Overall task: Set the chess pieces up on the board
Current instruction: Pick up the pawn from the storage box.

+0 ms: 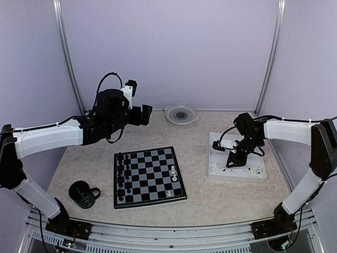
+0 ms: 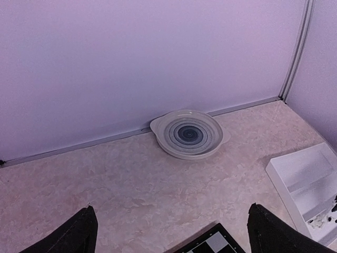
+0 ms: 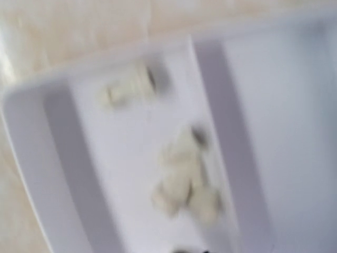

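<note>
The board lies mid-table, and its corner peeks into the left wrist view. Several black chess pieces stand along its left columns. Two white ones stand near its right edge, and a third stands at the front right. My left gripper hovers high behind the board, open and empty, with its fingers far apart. My right gripper reaches down into the white tray. The blurred right wrist view shows loose white pieces and another white piece in a tray compartment. The right gripper's jaws barely show.
A ringed plastic dish sits at the back wall. A dark mug stands at the front left of the board. The tray's edge shows at the right of the left wrist view. Walls close in the back and sides.
</note>
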